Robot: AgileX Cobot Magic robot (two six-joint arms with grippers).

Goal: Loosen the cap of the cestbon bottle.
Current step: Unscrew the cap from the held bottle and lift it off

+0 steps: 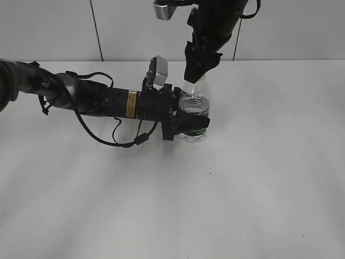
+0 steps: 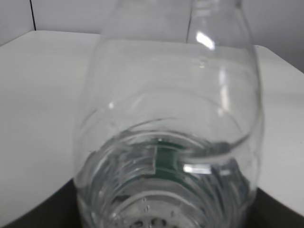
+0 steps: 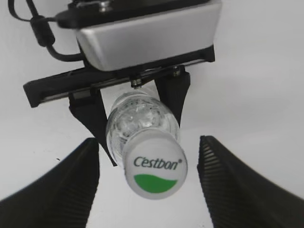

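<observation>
The cestbon bottle (image 1: 195,106) stands upright on the white table, clear and ribbed, with a dark green label low on its body. My left gripper (image 1: 192,123) comes in from the left and is shut on the bottle's body. In the left wrist view the bottle (image 2: 166,142) fills the frame, and the left gripper (image 2: 156,221) shows only as dark corners at the bottom. My right gripper (image 1: 199,69) hangs straight above the bottle and hides its top in the exterior view. In the right wrist view the cap (image 3: 155,166) is white with a green mark. The right gripper (image 3: 148,159) is open, one finger on each side of the cap with a gap on both.
The white table (image 1: 242,189) spreads all round the bottle. The left arm (image 1: 81,97) lies low across the table's left half with loose cables. A pale wall (image 1: 302,27) stands behind the table.
</observation>
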